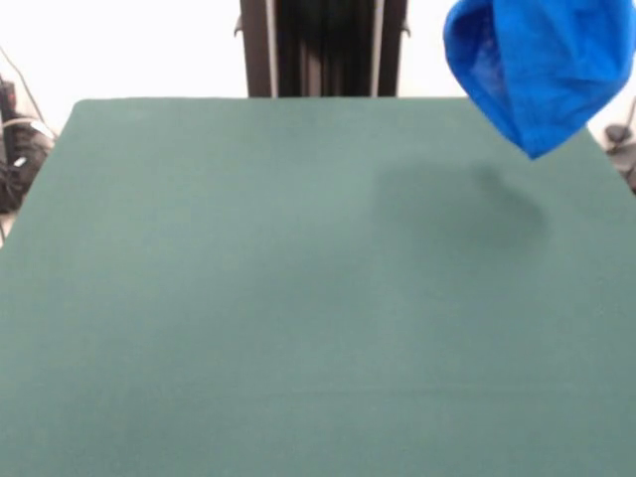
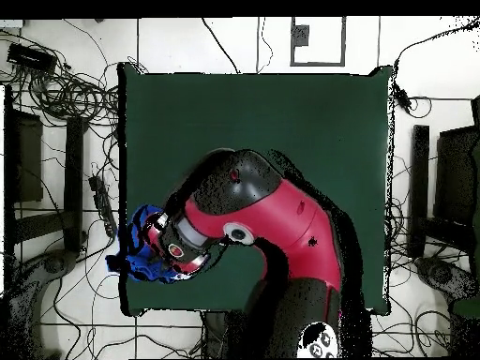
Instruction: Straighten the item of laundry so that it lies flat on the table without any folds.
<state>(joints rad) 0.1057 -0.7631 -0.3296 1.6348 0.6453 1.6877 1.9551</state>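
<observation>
Shirt (image 1: pixel 537 70) hangs bunched above worktop (image 1: pixel 298 298) edge — claw hidden, grip unclear — next: lower, spread flat.

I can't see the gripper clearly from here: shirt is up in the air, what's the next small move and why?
Probably carry the blue shirt inward over the table before lowering. It hangs bunched, clear of the felt, and overhead it sits at the table's edge under the arm, so lowering now risks draping it off.

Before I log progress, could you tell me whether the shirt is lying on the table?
No, the blue shirt hangs bunched in the air above the table.
</observation>
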